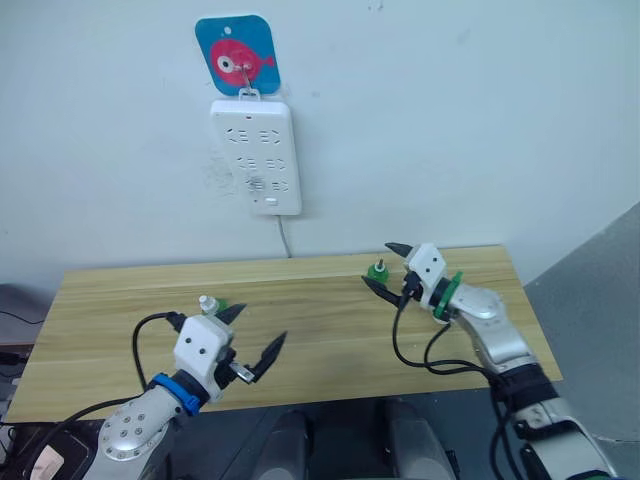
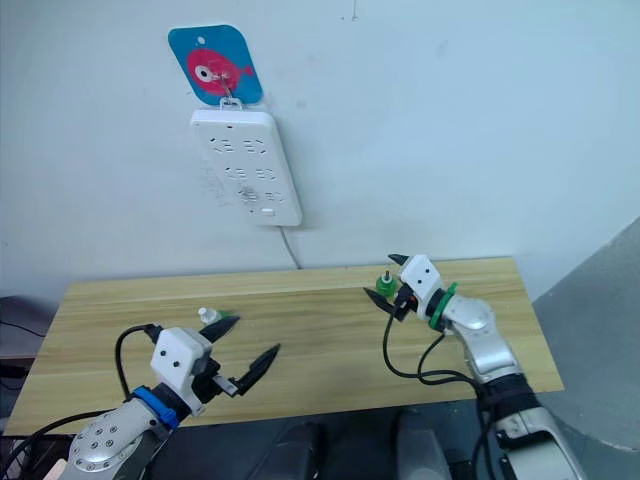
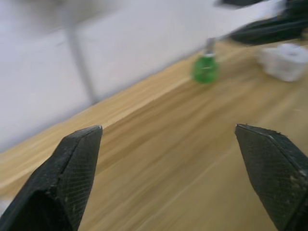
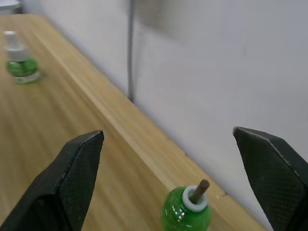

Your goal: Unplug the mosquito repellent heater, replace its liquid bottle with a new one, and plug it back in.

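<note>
A green liquid bottle (image 1: 378, 271) with a bare brown wick stands near the table's back edge, right of centre. My right gripper (image 1: 378, 262) is open, with one finger on each side of it and not touching; the right wrist view shows the bottle (image 4: 186, 211) low between the fingers. A second green bottle (image 1: 209, 305) with a white cap stands at the left, just behind my left gripper (image 1: 262, 325), which is open and holds nothing. The mosquito repellent heater is on the table by my right gripper, partly in view.
A white multi-socket power strip (image 1: 256, 156) hangs on the wall from a blue hook plate (image 1: 236, 52), its sockets unoccupied and its cable (image 1: 285, 238) dropping behind the wooden table (image 1: 330, 340). Black cables trail from both wrists over the table's front.
</note>
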You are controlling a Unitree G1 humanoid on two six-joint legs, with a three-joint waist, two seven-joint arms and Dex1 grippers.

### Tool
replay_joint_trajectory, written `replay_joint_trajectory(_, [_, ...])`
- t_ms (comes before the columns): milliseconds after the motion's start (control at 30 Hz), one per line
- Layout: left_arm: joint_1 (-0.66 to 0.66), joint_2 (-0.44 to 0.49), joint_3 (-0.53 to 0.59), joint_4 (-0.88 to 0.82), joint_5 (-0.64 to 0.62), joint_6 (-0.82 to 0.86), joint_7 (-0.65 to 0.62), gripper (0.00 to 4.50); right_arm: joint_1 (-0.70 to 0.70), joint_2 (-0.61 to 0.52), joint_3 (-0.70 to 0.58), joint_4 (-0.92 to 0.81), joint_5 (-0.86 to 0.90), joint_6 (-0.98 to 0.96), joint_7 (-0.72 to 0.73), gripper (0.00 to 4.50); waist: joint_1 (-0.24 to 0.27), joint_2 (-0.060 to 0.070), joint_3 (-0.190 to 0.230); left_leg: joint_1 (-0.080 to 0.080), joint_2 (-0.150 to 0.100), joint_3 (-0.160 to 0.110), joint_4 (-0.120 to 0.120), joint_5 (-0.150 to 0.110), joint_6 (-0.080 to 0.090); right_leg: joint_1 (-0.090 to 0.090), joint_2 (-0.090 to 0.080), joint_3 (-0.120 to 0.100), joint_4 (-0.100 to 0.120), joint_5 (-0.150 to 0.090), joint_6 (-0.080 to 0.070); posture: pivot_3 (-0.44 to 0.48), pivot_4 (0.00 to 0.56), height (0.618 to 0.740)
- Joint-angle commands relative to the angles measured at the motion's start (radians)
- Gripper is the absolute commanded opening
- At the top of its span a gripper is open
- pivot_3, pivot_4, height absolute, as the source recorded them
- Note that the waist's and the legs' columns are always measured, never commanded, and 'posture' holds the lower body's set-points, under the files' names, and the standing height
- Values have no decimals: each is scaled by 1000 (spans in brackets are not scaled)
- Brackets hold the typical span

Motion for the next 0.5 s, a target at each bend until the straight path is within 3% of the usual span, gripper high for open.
replay_joint_trajectory(33, [19, -24, 40, 21, -3, -20, 28, 4493, 16, -33, 22, -152, 41, 79, 74, 4500, 1, -1, 0, 0, 0, 0, 0, 0, 0, 0, 0, 0, 0, -2, 3, 62, 263, 740])
replay_joint_trajectory(267, [5, -69, 115, 96, -31, 21, 84, 4493, 36, -86, 79, -280, 34, 153, 162, 4500, 5, -4, 4, -1, -1, -1, 0, 0, 0, 0, -1, 0, -1, -1, 2, 55, 271, 740])
replay_joint_trajectory(500, [-26, -57, 123, 198, -1, -26, 61, 4493, 61, -118, 130, -401, 34, 239, 211, 4500, 5, -5, 14, -1, -1, -1, 0, 0, 0, 0, -1, -1, -1, -1, 2, 33, 294, 740])
